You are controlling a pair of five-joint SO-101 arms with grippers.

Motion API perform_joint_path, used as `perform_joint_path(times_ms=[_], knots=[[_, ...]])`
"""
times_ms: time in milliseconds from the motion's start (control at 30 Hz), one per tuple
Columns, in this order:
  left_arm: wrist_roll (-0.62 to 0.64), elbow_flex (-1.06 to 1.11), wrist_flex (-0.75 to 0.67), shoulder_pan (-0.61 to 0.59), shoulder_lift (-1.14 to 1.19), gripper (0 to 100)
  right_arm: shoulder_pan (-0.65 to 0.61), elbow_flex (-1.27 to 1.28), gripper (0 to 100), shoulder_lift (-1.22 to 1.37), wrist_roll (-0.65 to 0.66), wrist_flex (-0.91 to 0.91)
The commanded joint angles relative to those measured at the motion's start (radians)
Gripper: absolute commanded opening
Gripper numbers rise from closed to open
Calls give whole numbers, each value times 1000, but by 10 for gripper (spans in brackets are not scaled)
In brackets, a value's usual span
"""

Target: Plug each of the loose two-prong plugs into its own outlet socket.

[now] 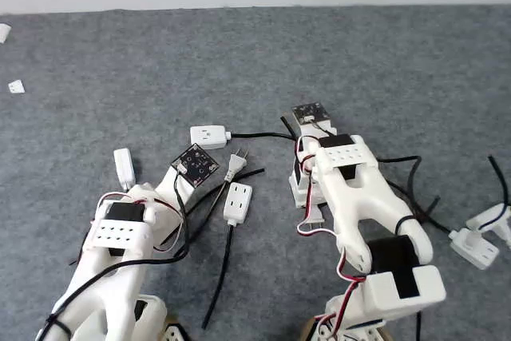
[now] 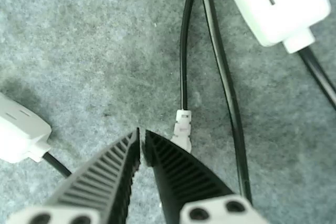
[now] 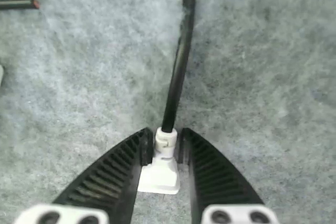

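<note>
Pinching a white plug [image 3: 159, 176] by its neck, the right tool [image 3: 165, 134] is seen closed on it. Its ribbed fingers [image 3: 212, 177] are pressed against both sides where the black cord [image 3: 178, 61] leaves the plug. The left tool [image 2: 142, 132] is held with its fingers pressed almost together, only a hairline gap being left, and nothing is gripped. A white cord end [image 2: 182, 128] lies just beside one finger; contact cannot be told. On the grey table [image 1: 359, 53], a loose two-prong plug [image 1: 234, 164] is found just beyond the central outlet socket [image 1: 237, 202]. The left arm is placed at that socket's left and the right arm at its right.
</note>
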Motion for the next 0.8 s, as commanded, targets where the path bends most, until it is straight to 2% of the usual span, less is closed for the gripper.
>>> perform_joint_path(times_ms=[0,267,433,767], knots=[[8,-21,-20,2,-18,13,10,-5,108,-70,-9,13],[8,-21,-20,2,-20,13,16,0,78,-48,-8,-16],[8,-19,-20,2,-20,13,25,0,9,-47,-9,-30],[9,-24,-21,3,-17,13,76,-5,8,-108,-11,22]])
